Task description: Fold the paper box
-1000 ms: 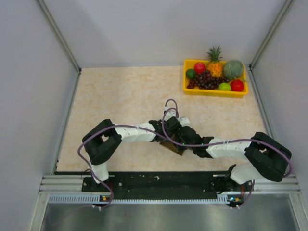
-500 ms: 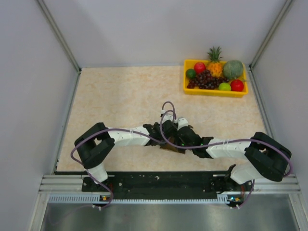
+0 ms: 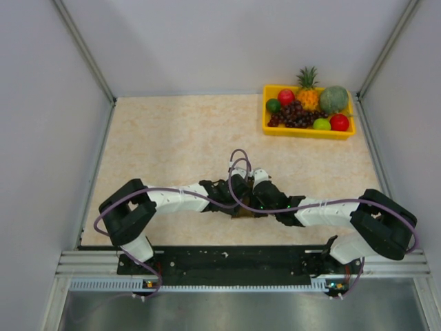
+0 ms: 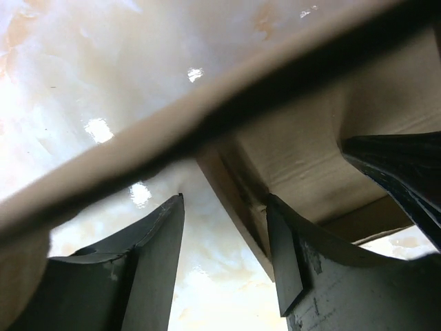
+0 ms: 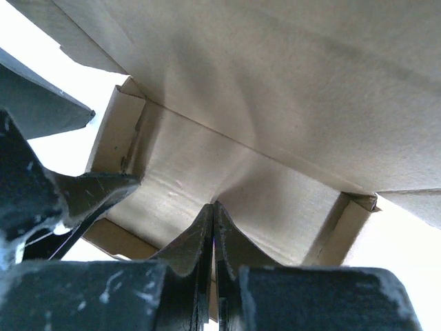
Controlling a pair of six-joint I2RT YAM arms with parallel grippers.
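Note:
The brown cardboard paper box [image 3: 242, 214] lies at mid-table, almost wholly hidden under both grippers. In the left wrist view a flap edge of the box [image 4: 207, 117] crosses the frame, and a corner with side walls sits at the upper right. My left gripper [image 4: 225, 200] is open, its right finger [image 4: 286, 255] against the box's corner wall. It shows from above too [image 3: 229, 198]. In the right wrist view the box's inner panel [image 5: 275, 103] fills the frame. My right gripper [image 5: 213, 205] is shut, its tips pressed against the panel's crease. It meets the left one from above [image 3: 253, 198].
A yellow tray [image 3: 267, 121] of fruit stands at the back right corner. The marbled tabletop [image 3: 172, 138] is bounded by grey walls on the left, the right and the back. The arms' bases sit on a black rail [image 3: 227, 258] at the near edge.
The left arm has stretched out lower and its elbow has swung left and down. Both grippers have stayed together over the box, which shows less than before.

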